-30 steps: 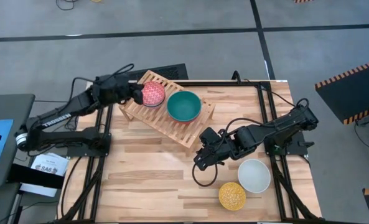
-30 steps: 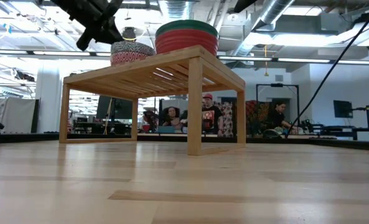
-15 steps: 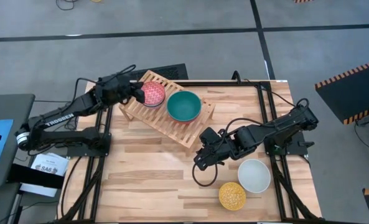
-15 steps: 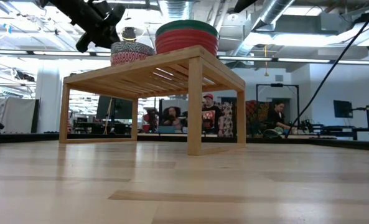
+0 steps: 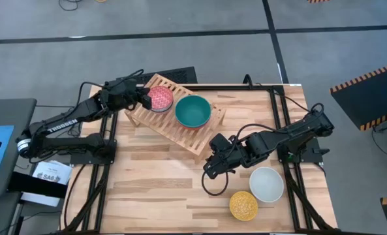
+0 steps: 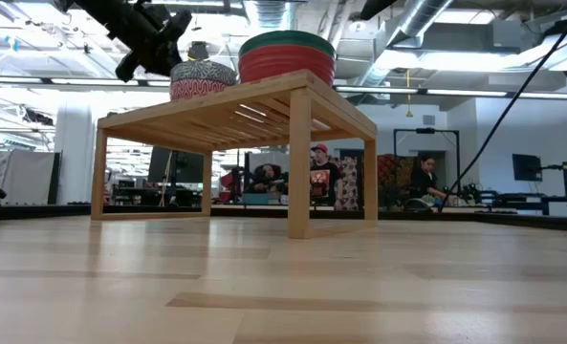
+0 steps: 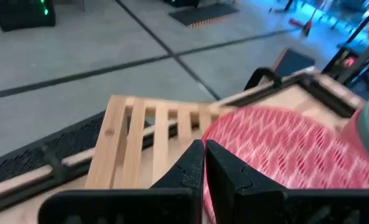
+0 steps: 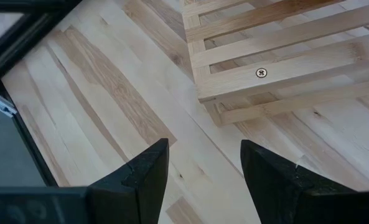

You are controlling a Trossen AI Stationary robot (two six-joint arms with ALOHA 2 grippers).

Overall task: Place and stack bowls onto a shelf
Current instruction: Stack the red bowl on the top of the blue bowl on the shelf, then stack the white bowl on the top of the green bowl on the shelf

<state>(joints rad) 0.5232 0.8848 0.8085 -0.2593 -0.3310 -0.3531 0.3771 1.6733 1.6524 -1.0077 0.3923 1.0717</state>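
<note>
Left gripper (image 5: 141, 98) has edged back slightly from pink-red patterned bowl (image 5: 160, 98), fingers (image 7: 194, 163) pressed together, arm reaching across shelf's (image 5: 170, 130) far end. Bowl sits on shelf atop another bowl, teal green bowl (image 5: 193, 111) beside it, stacked on red one. Right gripper (image 5: 211, 168) high over tabletop (image 5: 147, 196) just off shelf's near corner, fingers spread, empty. White bowl (image 5: 266, 183) and yellow patterned bowl (image 5: 243, 205) on tabletop, near right arm.
</note>
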